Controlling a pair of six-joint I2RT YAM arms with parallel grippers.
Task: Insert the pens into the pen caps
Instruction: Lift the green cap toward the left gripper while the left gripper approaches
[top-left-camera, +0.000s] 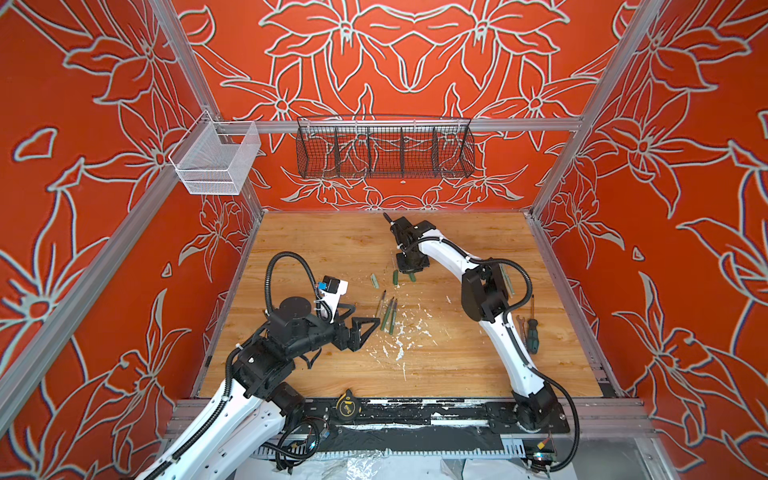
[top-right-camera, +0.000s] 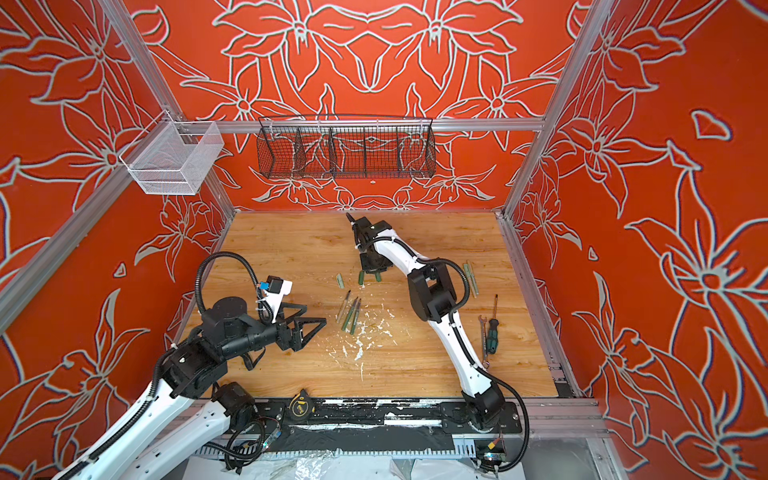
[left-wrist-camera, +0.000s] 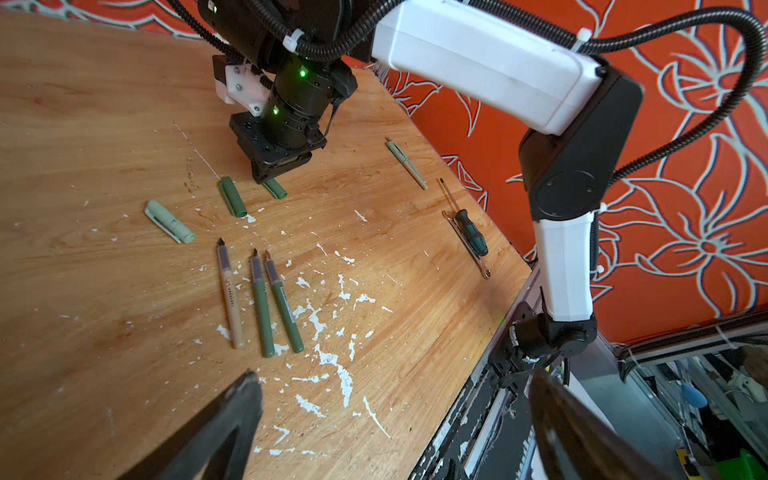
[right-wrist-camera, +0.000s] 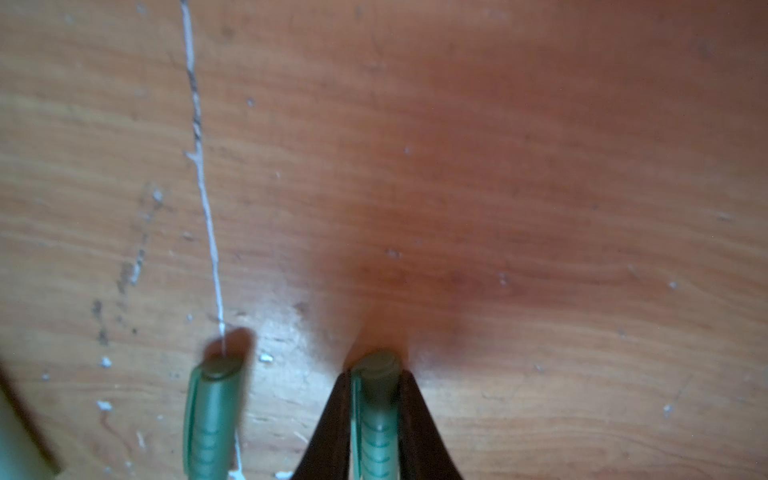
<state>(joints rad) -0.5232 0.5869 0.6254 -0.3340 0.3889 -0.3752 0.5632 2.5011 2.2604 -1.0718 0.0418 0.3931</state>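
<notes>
Three uncapped pens (left-wrist-camera: 261, 303) lie side by side mid-table, one tan and two green, seen in both top views (top-left-camera: 387, 314) (top-right-camera: 350, 313). Beyond them lie a pale green pen cap (left-wrist-camera: 169, 216) and a dark green pen cap (left-wrist-camera: 232, 196) (right-wrist-camera: 212, 415). My right gripper (right-wrist-camera: 376, 374) (top-left-camera: 409, 270) points down at the table, shut on another dark green pen cap (right-wrist-camera: 376, 415) (left-wrist-camera: 279, 191) that still rests on the wood. My left gripper (left-wrist-camera: 395, 376) (top-left-camera: 368, 313) hovers open just left of the pens, holding nothing.
Pale green pens (top-right-camera: 471, 278) (left-wrist-camera: 407, 165) lie by the right arm's elbow. A screwdriver (top-left-camera: 532, 332) and wrench (top-left-camera: 520, 322) sit near the right edge. A tape measure (top-left-camera: 347, 401) rests at the front rail. White paint flecks (top-left-camera: 399, 340) scatter the wood. Wire baskets (top-left-camera: 384, 149) hang behind.
</notes>
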